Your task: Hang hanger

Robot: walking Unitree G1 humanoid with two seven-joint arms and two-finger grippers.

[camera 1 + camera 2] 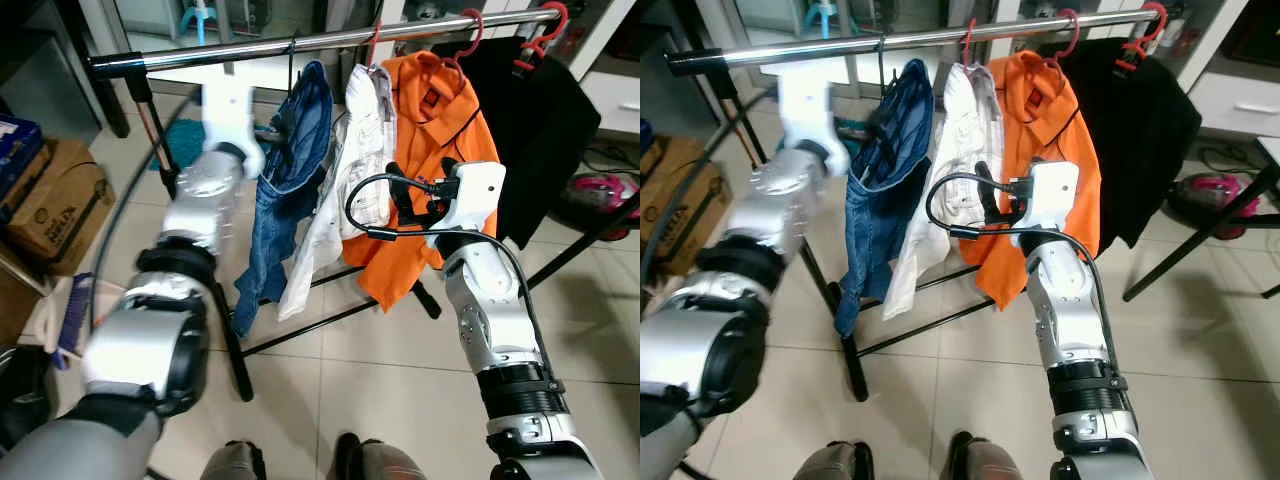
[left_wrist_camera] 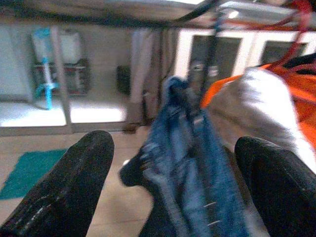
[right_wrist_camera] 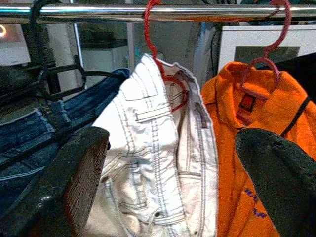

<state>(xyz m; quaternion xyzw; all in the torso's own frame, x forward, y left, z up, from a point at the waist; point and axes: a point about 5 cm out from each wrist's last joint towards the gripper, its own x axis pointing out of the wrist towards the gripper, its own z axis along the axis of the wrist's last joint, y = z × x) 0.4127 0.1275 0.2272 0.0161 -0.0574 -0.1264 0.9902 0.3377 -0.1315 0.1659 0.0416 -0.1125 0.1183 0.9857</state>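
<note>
The jeans [image 1: 290,170] hang from a black hanger [image 1: 291,62] already hooked on the rail [image 1: 330,40], left of the other clothes. The left gripper [image 2: 173,168] is nearer, fingers spread, jeans between them. The right gripper [image 3: 173,173] faces the white garment [image 3: 158,163], also spread.

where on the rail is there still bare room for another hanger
The rail is bare from its left end cap to the jeans; the left hand sits open by the jeans there. From the jeans rightward it is crowded: white trousers, orange shirt and black garment hang close together. The right hand faces the white trousers.
</note>
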